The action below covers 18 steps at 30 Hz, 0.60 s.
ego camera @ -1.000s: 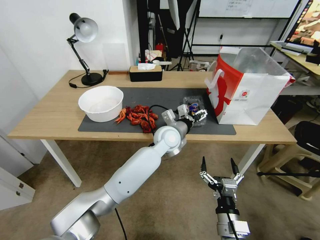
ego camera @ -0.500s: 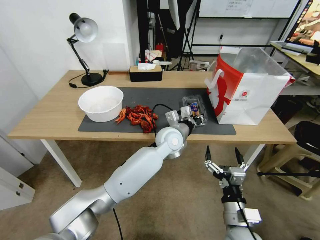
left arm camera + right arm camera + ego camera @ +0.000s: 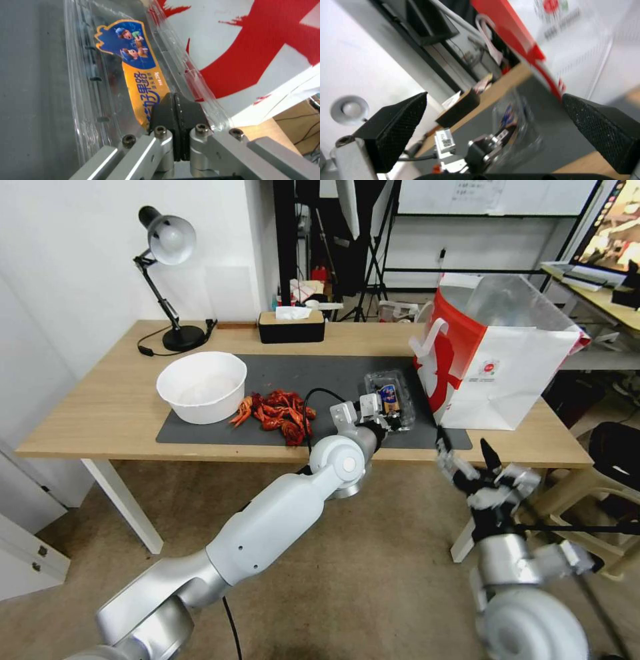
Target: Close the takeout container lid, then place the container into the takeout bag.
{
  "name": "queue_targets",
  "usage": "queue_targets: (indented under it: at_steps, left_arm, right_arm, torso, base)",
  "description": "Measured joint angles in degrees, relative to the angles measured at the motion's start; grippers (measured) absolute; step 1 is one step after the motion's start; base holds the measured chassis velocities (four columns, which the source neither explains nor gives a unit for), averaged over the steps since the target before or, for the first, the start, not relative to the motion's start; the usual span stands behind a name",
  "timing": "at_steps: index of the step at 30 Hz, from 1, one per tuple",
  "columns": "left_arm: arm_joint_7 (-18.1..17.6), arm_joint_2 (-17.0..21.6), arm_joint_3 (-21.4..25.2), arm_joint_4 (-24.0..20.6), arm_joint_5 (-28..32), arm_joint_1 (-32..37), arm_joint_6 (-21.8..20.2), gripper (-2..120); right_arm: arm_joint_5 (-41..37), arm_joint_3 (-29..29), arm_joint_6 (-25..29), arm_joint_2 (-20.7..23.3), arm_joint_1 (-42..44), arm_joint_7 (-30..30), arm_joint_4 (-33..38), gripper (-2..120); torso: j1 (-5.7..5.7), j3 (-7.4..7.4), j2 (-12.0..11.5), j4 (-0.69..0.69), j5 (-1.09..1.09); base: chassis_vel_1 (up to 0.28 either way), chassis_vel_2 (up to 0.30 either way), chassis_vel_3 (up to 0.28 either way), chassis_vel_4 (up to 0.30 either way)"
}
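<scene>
Left end effector (image 3: 385,418) was at the near end of the takeout container (image 3: 390,399), its black pads (image 3: 165,113) pressed flat together against the clear lid (image 3: 113,75), with nothing visibly caught between them.

Findings, largest item first. The takeout bag (image 3: 497,373) stood upright on the counter (image 3: 100,410), mouth open, just beside the container; one panel sat so close that a sideways push risked tipping or creasing it.

The container lay on the dark mat (image 3: 320,370), apparently closed, though latching could not be confirmed. Pressure at one end only risked skidding it or popping the far edge.

The right end effector (image 3: 470,453) hovered above the counter's front edge, jaws spread wide and empty; descending there, it could strike the edge.
</scene>
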State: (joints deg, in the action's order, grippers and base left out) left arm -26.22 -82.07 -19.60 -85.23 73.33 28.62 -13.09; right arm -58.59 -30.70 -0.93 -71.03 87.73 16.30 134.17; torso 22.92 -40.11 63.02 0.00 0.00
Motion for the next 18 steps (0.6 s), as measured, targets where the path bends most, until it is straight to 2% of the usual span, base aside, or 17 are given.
queue_targets:
  at_steps: [1, 3, 7, 9, 18]
  left_arm:
    - [0.0, 0.0, 0.0, 0.0, 0.0, 0.0, 0.0, 0]
    - [0.1, 0.0, 0.1, 0.1, 0.0, 0.2, 0.1, 0]
    - [0.1, 0.1, 0.1, 0.1, 0.0, 0.3, 0.2, 0]
    - [0.2, 0.1, 0.5, 0.2, 0.0, 0.8, 0.3, 0]
    - [0.2, 1.3, 0.7, -0.6, 0.1, 1.7, 0.4, 0]
  right_arm:
    - [0.0, 0.0, 0.0, 0.0, 0.0, 0.0, 0.0, 100]
    - [-6.2, -0.6, -2.6, 1.2, -2.6, 3.2, -0.6, 100]
    - [-7.8, -0.6, -3.2, 1.6, -3.6, 4.3, -1.3, 100]
    - [-12.7, 0.1, -5.4, 2.6, -7.0, 7.3, -3.9, 100]
    - [-18.3, 1.9, -9.5, 2.6, -13.1, 10.9, -8.1, 100]
  torso:
    - [0.00, 0.00, 0.0, 0.00, 0.00]
    - [0.00, 0.01, 0.0, 0.00, 0.00]
    - [0.00, 0.00, 0.0, -0.01, 0.01]
    - [0.00, 0.00, 0.0, 0.00, 0.00]
    - [0.00, 0.00, 0.0, 0.00, 0.00]
  base:
    - [0.000, 0.000, 0.000, 0.000]
    - [0.000, 0.000, 0.000, 0.000]
    - [0.000, 0.000, 0.000, 0.000]
    - [0.000, 0.000, 0.000, 0.000]
    - [0.000, 0.000, 0.000, 0.000]
